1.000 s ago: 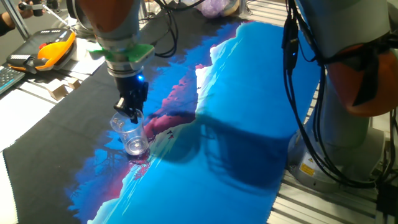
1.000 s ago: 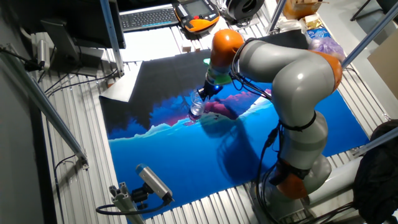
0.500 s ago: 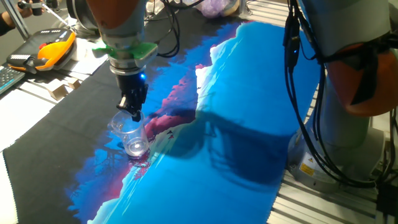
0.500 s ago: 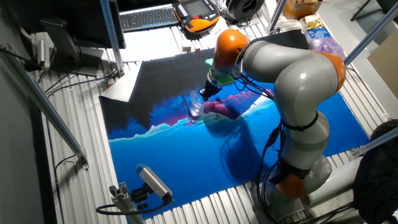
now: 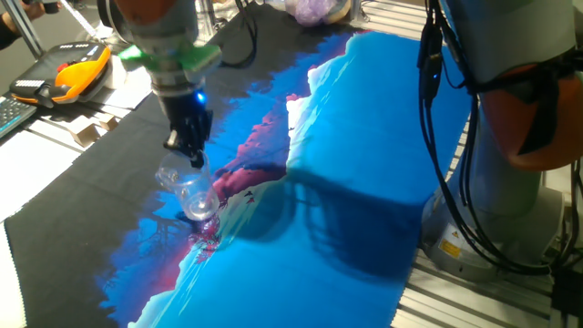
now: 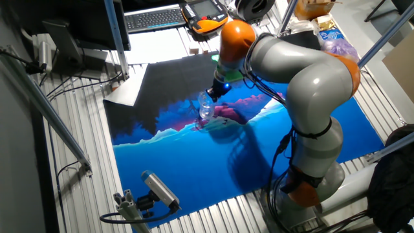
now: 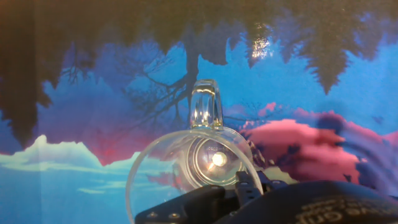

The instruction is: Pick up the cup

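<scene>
On the blue picture mat (image 5: 364,164), near the table's middle, the gripper (image 5: 187,153) pinches the clear cup's (image 5: 189,189) rim.

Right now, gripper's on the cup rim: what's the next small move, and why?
Probably a slow straight lift. The gripper looks shut on the rim of the cup, which hangs tilted, its base close over the printed cloth. Whether the base has cleared the cloth is unclear.
</scene>
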